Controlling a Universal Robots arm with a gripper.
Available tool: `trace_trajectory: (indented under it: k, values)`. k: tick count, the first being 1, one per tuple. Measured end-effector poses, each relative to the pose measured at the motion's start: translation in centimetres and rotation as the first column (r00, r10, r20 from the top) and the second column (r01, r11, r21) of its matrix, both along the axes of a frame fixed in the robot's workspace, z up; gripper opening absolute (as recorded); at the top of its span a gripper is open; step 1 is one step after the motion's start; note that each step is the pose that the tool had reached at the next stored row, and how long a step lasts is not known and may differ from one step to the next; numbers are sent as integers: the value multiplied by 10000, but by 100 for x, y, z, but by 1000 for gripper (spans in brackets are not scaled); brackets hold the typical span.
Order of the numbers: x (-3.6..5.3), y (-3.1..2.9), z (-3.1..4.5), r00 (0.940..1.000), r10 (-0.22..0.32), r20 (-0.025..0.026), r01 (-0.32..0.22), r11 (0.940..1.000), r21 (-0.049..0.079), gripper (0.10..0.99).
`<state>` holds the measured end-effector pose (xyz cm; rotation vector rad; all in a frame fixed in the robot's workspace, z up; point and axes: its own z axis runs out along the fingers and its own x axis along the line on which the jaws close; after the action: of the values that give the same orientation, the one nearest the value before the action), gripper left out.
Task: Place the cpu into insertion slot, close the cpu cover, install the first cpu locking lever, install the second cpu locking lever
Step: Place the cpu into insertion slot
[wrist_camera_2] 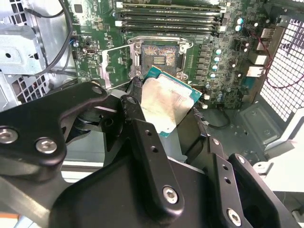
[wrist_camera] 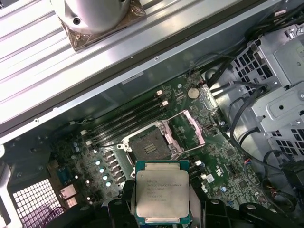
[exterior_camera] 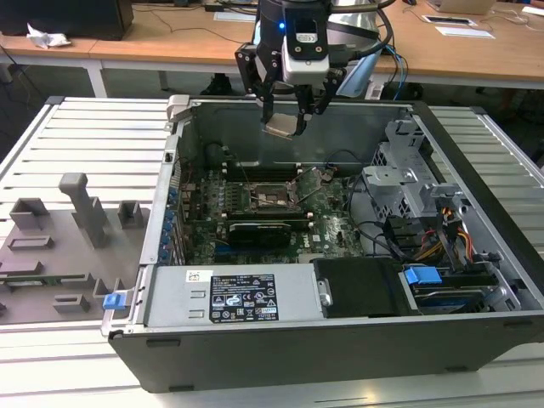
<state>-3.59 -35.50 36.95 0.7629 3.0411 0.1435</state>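
Note:
My gripper (exterior_camera: 287,121) hangs above the open computer case, shut on the cpu (exterior_camera: 280,126), a flat square chip that it holds tilted. In both wrist views the cpu (wrist_camera: 161,197) (wrist_camera_2: 168,104) sits between the black fingers (wrist_camera: 119,210), silver top showing. Well below it on the green motherboard lies the insertion slot (exterior_camera: 274,197) (wrist_camera: 149,145) (wrist_camera_2: 159,54), dark, square and bare. The cpu cover (wrist_camera: 192,127) (wrist_camera_2: 113,66) stands swung open beside the slot.
Long black memory slots (wrist_camera: 126,121) run beside the socket. A black card (exterior_camera: 259,231), a labelled power supply (exterior_camera: 229,296) and a metal drive cage (exterior_camera: 399,183) with cables fill the case. Grey fixtures (exterior_camera: 76,212) stand on the slatted table at the exterior view's left.

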Motion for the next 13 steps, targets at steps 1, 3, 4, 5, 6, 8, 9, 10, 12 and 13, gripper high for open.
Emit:
trace_trajectory:
  k: [1,3,4,5,6,8,9,10,12,13]
  values:
    - [0,0,0,10000,-27,0,27,10000,0,537]
    - [0,0,0,10000,-70,0,70,10000,0,537]
    - [0,0,0,10000,-90,0,90,10000,0,537]
    - [0,0,0,9999,-135,0,135,9999,0,537]
    - [0,0,0,9998,-187,0,187,9998,0,537]
    - [0,0,0,9997,-258,0,258,9997,0,537]
    - [0,0,0,9996,-286,0,286,9996,0,537]
    - [0,0,0,9995,-312,0,312,9995,0,537]
    - [0,0,0,9993,-385,0,385,9993,0,537]
    - [0,0,0,9991,-417,1,417,9991,0,537]
